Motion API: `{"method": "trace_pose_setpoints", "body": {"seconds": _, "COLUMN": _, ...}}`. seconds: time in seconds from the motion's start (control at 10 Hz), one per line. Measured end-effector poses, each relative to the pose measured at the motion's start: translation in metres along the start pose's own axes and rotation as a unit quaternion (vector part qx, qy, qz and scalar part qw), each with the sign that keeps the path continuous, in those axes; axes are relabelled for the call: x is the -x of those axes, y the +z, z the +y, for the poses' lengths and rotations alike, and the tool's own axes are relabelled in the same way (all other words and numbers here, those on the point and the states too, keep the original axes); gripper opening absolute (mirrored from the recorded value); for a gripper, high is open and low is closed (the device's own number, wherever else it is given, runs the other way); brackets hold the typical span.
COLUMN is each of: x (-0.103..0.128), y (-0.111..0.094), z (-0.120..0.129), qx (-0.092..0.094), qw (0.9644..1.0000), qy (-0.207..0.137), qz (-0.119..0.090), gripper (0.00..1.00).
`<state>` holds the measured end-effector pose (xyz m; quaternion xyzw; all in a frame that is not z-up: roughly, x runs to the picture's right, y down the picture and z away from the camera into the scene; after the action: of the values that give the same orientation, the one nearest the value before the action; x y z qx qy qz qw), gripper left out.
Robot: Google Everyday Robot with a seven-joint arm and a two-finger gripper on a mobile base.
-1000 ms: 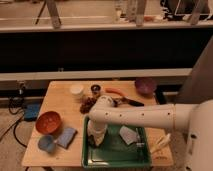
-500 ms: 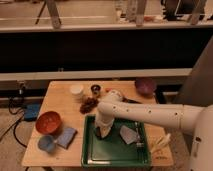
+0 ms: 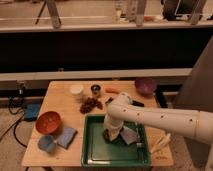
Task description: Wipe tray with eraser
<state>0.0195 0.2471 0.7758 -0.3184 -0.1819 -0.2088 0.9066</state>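
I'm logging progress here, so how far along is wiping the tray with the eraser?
Reaching looks done: the gripper is down inside the tray with the eraser at its tip, on the tray floor. In hand: wiping, apparently, near the tray's far middle. Left: likely the near half, and the right side where a pale cloth piece lies.

Gripper (image 3: 109, 133) in tray (image 3: 90, 150), cloth (image 3: 129, 136) beside it

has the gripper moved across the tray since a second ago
Yes. The gripper has slid right, from the left rim of the tray toward its middle, nearer the pale cloth.
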Motion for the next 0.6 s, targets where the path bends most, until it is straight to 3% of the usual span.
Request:
{"method": "trace_pose_setpoints", "body": {"seconds": 0.3, "x": 0.013, "y": -0.002, "z": 0.030, "qx": 0.025, "qw": 0.9996, "qy": -0.013, "qz": 0.002, "gripper": 0.00}}
{"method": "trace_pose_setpoints", "body": {"seconds": 0.6, "x": 0.034, "y": 0.009, "z": 0.055, "qx": 0.063, "qw": 0.9971, "qy": -0.042, "qz": -0.003, "gripper": 0.00}}
